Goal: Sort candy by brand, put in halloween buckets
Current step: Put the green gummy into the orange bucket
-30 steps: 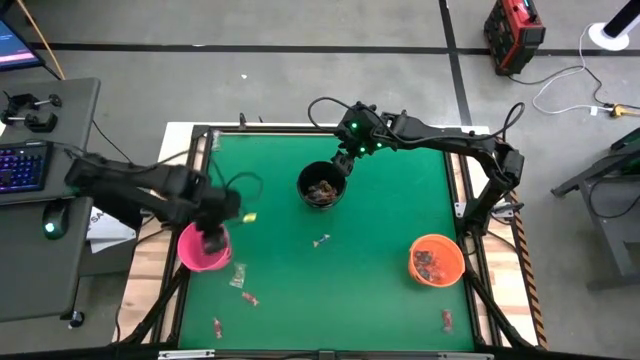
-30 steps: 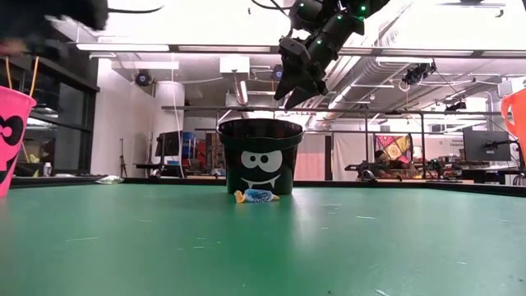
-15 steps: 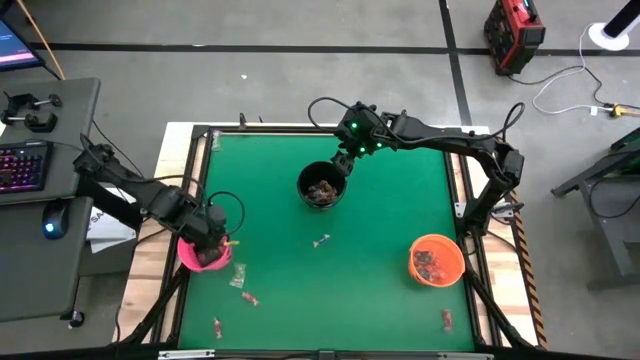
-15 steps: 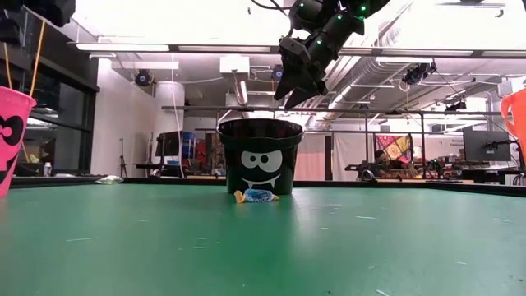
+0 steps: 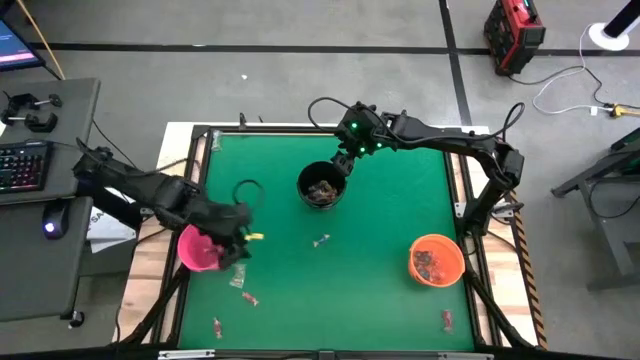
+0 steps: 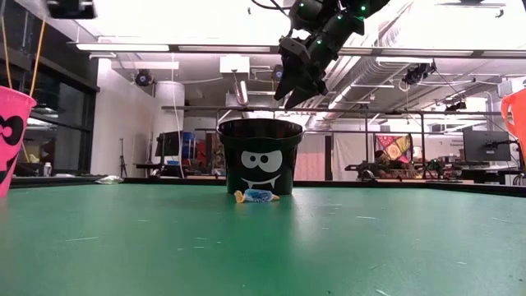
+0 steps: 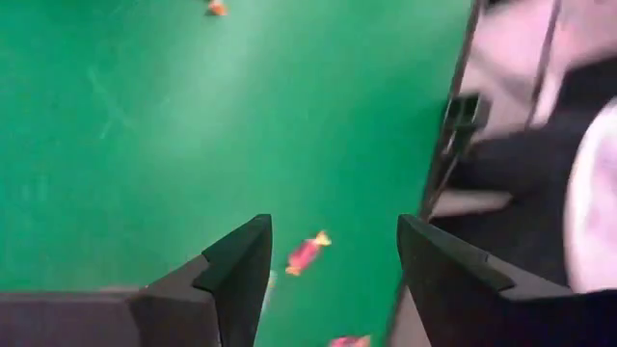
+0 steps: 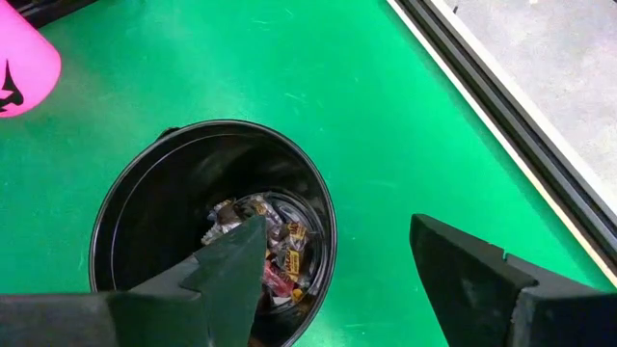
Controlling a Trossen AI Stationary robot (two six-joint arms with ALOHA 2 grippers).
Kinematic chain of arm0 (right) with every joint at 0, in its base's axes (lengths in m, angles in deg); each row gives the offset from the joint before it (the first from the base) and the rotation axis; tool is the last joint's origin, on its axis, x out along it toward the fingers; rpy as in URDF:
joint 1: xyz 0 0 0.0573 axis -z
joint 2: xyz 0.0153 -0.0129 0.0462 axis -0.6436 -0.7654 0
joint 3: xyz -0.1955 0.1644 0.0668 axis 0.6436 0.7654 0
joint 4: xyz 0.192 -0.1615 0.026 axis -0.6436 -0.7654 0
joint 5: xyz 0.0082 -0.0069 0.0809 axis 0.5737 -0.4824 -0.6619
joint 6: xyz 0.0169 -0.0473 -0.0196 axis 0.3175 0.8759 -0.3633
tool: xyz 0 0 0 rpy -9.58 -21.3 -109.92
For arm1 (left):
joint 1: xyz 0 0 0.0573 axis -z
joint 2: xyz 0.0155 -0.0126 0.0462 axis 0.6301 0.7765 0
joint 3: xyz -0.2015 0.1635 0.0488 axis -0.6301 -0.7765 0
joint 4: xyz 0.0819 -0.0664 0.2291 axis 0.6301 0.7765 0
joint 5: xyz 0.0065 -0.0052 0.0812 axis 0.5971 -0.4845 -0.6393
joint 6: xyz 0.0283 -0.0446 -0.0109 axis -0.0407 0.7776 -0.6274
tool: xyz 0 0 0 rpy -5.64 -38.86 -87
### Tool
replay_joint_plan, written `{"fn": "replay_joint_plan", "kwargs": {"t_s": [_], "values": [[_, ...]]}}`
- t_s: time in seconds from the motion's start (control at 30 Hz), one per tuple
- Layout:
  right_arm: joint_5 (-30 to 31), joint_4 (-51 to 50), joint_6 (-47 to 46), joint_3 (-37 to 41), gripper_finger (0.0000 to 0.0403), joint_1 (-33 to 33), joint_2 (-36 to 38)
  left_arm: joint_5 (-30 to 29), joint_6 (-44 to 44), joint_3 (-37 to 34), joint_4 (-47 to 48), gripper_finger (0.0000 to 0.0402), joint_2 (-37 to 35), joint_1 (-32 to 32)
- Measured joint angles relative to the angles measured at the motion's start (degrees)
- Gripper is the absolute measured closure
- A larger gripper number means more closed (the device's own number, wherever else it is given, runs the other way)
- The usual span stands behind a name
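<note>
Candy [image 5: 321,240] lies loose on the mat just below the black bucket [image 5: 322,187]; I see my left gripper [image 5: 240,238] beside the pink bucket [image 5: 200,250], well left. Low view: right gripper [image 6: 297,82] hangs above the black bucket. Wrist views: both grippers spread, empty.

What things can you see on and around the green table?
Round pink plastic bucket: one, pink, table's left edge.
Round black plastic bucket: one, black, top middle, candy inside.
Round orange plastic bucket: one, orange, right side, candy inside.
Loose wrapped candies: about six, red, silvery and yellowish, scattered on the green table.
Left tool: one, dark, open, beside the pink bucket.
Right tool: one, dark, open, above the black bucket.
</note>
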Motion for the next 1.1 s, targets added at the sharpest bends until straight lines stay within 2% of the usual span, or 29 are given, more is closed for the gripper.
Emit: {"fn": "replay_joint_plan", "kwargs": {"t_s": [0.13,0.23,0.37,0.53,0.67,0.83,1.1], "values": [[0.0,0.0,0.4,0.0,0.0153,0.0,0.0,4.5,-16.7,5.2,2.3,0.0198,10.8,0.2],[0.0,-0.6,2.9,0.0,0.0153,0.0,0.0,6.1,-25.0,9.9,6.9,0.0199,19.6,2.7],[0.0,-2.0,5.6,0.0,0.0153,0.0,0.0,5.6,-28.8,12.5,10.9,0.0199,29.0,7.3],[0.0,-2.3,6.0,0.0,0.0153,0.0,0.0,5.5,-27.0,12.6,13.0,0.0199,37.0,13.8],[0.0,-2.4,5.0,0.0,0.0153,-0.1,0.0,3.5,-28.4,12.6,14.6,0.0199,41.2,19.2],[0.0,-2.4,-0.5,0.0,0.0153,-0.4,0.0,-6.8,-32.3,12.5,14.4,0.0199,43.2,23.0],[0.0,-2.4,-8.3,0.0,0.0153,-3.6,0.0,-9.4,-29.5,5.4,12.3,0.0199,43.0,23.9]]}}
